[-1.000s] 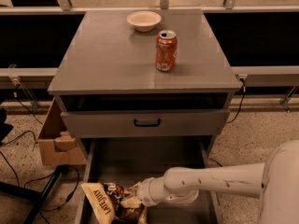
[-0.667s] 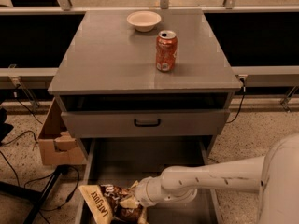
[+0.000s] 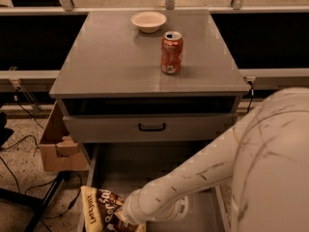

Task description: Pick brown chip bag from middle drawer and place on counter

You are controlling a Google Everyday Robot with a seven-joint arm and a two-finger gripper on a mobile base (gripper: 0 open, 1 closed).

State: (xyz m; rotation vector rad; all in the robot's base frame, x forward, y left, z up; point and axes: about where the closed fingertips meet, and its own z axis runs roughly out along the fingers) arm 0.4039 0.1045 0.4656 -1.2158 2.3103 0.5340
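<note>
Fingers point(image 3: 122, 220) clamp brown chip bag point(image 3: 99, 208), front-L of middle drawer point(image 3: 145, 170), arm stretched low across it.

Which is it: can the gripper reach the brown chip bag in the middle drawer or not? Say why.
Probably yes: the gripper is down in the open middle drawer, at one end of the brown chip bag, with nothing between them.

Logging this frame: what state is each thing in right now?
Middle drawer: pulled open.
Chip bag: crumpled, at drawer's front left corner, off the counter.
Gripper: down in drawer, at the bag.
Soda can: upright on counter.
Bowl: upright, looks empty.
Cardboard box: open.
</note>
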